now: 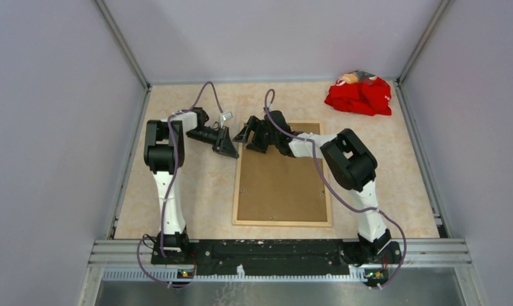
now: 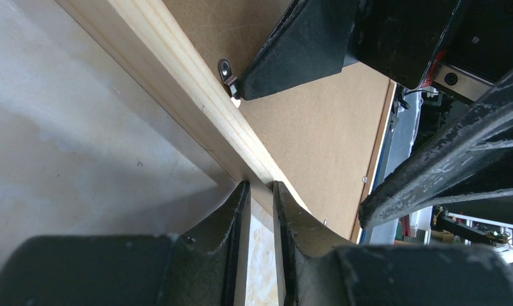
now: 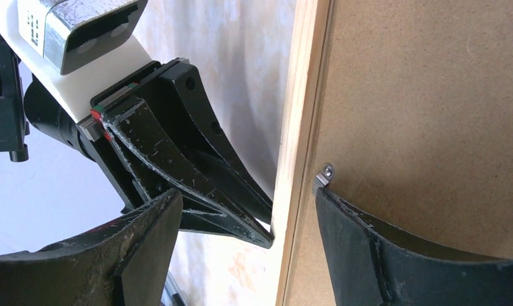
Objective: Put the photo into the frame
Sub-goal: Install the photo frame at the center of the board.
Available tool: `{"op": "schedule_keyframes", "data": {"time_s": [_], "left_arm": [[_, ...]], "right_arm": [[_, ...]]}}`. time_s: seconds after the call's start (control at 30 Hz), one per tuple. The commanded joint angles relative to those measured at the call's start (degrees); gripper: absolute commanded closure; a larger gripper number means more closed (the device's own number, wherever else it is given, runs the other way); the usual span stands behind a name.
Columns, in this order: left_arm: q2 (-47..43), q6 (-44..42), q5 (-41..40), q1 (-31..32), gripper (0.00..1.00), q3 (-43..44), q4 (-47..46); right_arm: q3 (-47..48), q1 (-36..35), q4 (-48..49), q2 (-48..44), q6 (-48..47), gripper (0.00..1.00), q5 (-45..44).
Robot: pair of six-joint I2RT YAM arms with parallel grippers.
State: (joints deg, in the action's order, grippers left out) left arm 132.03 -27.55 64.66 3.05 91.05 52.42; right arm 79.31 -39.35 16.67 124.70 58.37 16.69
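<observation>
The frame (image 1: 237,191) lies face down on the table, its thin light wood rim (image 2: 177,83) around a brown backing board (image 1: 282,185). My left gripper (image 1: 231,152) reaches in from the left and is shut on the rim's left side near the far corner, its tips (image 2: 260,186) pinching the wood edge (image 3: 302,127). My right gripper (image 1: 251,134) is open over that same corner. One finger (image 3: 369,248) rests on the board at a small metal clip (image 3: 326,173) and the other finger (image 3: 145,236) hangs outside the rim. The photo is out of view.
A crumpled red cloth (image 1: 359,94) lies at the back right corner. Grey walls close in the table on three sides. A metal rail (image 1: 279,248) with both arm bases runs along the near edge. More small clips (image 2: 365,180) dot the board's edge.
</observation>
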Motion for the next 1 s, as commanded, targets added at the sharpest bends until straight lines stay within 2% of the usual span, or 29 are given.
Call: {"op": "schedule_keyframes", "data": {"time_s": [0.0, 0.6, 0.97], "left_arm": [[-0.4, -2.7, -5.7, 1.2, 0.76, -1.9, -2.4], [-0.7, -3.4, -6.0, 1.2, 0.76, -2.5, -2.7], [-1.0, -3.7, -6.3, 1.2, 0.76, -3.0, -2.9]], "right_arm": [[2.7, -0.8, 0.6, 2.1, 0.1, 0.23, -0.3], [3.5, -1.0, 1.2, 3.4, 2.0, 0.25, -1.9], [0.3, -2.5, 2.1, 1.6, 6.0, 0.25, -10.0]]}}
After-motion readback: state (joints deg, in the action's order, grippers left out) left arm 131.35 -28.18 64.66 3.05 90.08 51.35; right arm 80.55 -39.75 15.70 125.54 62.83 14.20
